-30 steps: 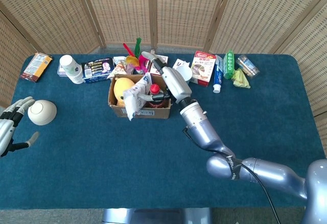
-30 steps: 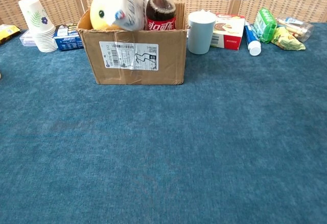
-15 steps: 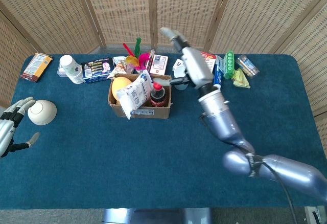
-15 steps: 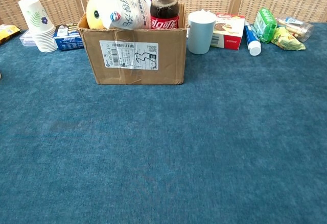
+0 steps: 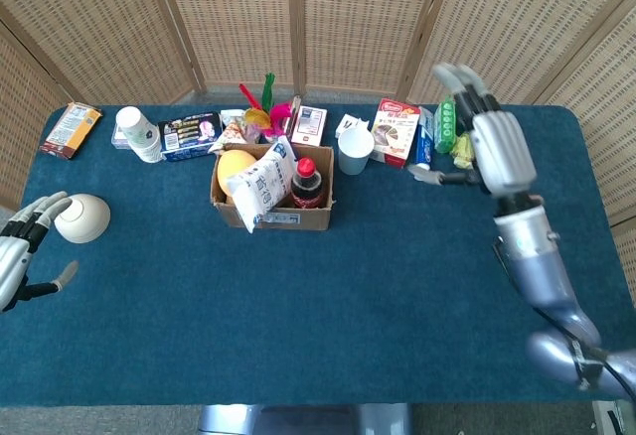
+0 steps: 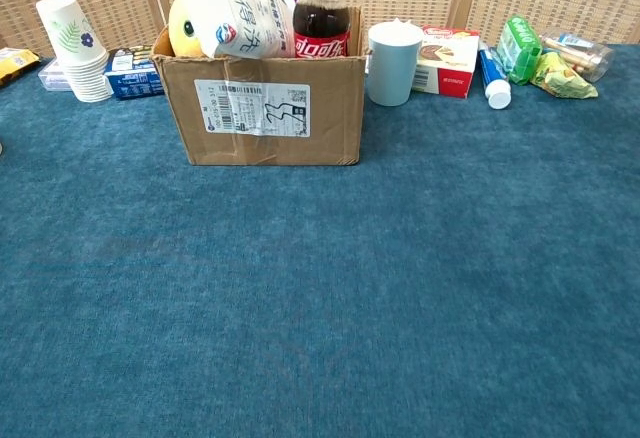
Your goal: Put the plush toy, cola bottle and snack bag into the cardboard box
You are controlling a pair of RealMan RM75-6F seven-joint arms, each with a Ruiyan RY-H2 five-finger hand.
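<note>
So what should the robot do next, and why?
Probably just bring the right hand back to rest. The plush toy, snack bag and cola bottle already sit in the cardboard box, and that hand is open and holds nothing.

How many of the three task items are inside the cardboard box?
3. In the cardboard box: plush toy at the left, snack bag leaning in the middle, cola bottle upright at the right.

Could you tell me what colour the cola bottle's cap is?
Red, clearest in the head view: cola bottle's cap.
</note>
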